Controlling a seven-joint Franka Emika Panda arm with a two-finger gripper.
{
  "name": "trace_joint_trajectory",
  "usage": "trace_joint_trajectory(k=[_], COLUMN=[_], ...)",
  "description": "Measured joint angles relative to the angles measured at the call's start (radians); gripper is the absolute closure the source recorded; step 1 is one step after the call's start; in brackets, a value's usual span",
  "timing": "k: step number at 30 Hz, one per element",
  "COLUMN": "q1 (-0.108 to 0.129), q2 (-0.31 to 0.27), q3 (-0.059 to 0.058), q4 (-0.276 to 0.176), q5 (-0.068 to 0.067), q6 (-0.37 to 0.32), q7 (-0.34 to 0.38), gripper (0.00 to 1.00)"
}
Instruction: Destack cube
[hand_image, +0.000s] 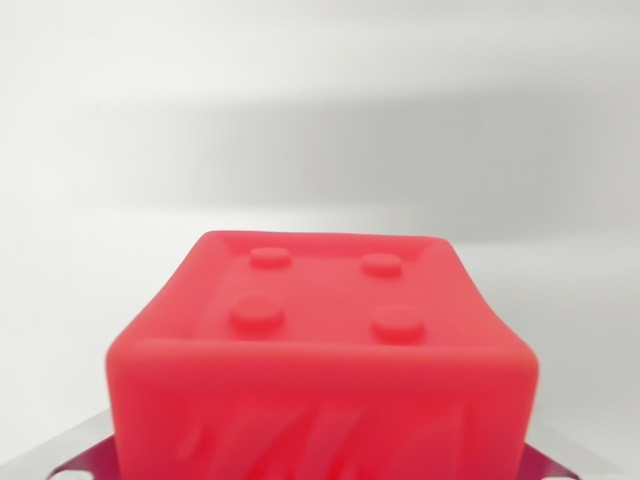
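Note:
A red cube (320, 330) fills the lower middle of the wrist view, very close to the camera. Its top face has a raised rim and several round studs. Its front face shows a wavy relief pattern. Grey metal parts of my gripper (318, 468) stick out from behind the cube at the bottom left (75, 450) and bottom right (552, 462). The cube sits between these parts and hides the fingertips. Whether the jaws press on the cube does not show. No second cube is visible; anything under the red cube is hidden.
A plain white-grey surface (320, 120) spreads behind the cube, crossed by a soft darker band of shadow in the upper half.

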Motion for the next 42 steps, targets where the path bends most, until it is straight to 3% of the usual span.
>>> trace_joint_trajectory(k=[27,42], q1=[0.000,0.003], q2=[0.137,0.217], q3=[0.000,-0.005], q4=[0.221,0.232], q5=[-0.003,-0.004], q6=[-0.085,-0.024], q7=[-0.176,-0.181], gripper=[1.00,1.00])
